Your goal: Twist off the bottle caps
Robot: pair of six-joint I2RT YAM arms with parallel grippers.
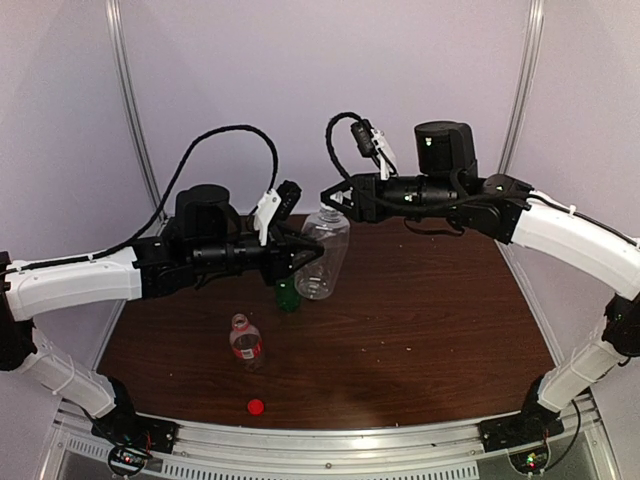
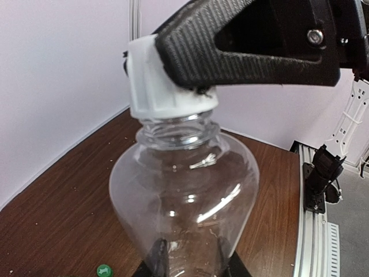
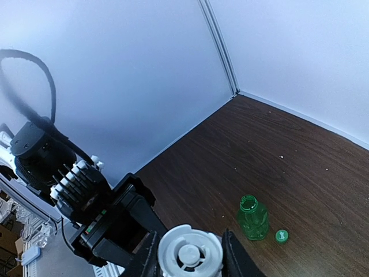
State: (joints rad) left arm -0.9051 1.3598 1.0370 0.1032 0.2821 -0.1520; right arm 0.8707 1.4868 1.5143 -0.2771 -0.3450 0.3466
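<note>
My left gripper [image 1: 304,253] is clenching the clear bottle [image 2: 184,190], my right gripper [image 1: 329,198] is pinching its white cap [image 2: 151,81]; I'm aiming to twist squarely about the neck.

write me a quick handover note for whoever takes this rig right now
Left gripper: shut on the big clear bottle, holding it upright.
Right gripper: shut on the white cap, which sits on that bottle's neck.
Done: the green bottle is open, with the green cap on the table beside it. The small red-label bottle is open, with the red cap on the table near the front edge.
Left: twist the white cap off.
</note>
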